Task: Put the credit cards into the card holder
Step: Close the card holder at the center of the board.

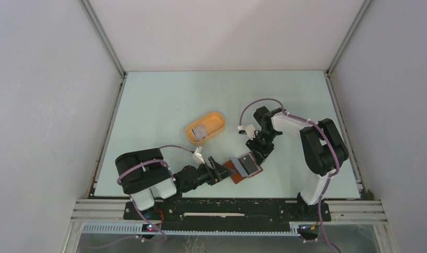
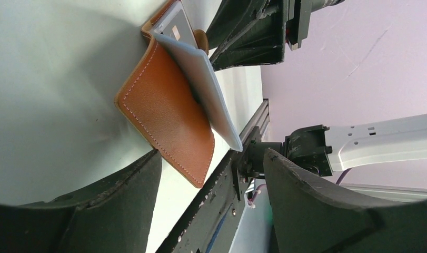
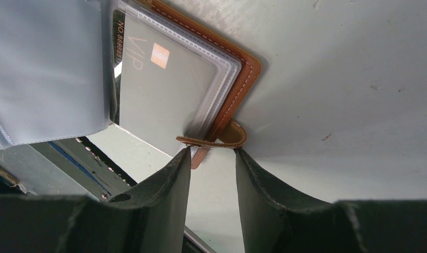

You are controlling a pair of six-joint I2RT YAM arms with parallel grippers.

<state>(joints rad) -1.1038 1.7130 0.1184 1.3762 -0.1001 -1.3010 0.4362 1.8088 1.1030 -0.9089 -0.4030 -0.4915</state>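
Where the wallet [image 1: 244,166] lies: on the table [image 1: 164,100] near its front edge, open, between the two grippers.
Inner flap [image 2: 200,79]: pale blue-grey, lifted away from the brown cover.
VIP card [image 3: 164,89]: grey, tucked inside a clear sleeve of the wallet.
Loose card [image 1: 200,132]: grey, lying in the orange-yellow tray [image 1: 219,118], farther back and apart from the wallet.
Left gripper [image 1: 221,169]: fingers spread wide, with a corner of the brown cover between them and no visible contact.
Right gripper [image 1: 257,154]: fingers partly spread, the wallet's brown edge in the gap; tips at the strap loop [image 3: 221,138], contact not discernible.
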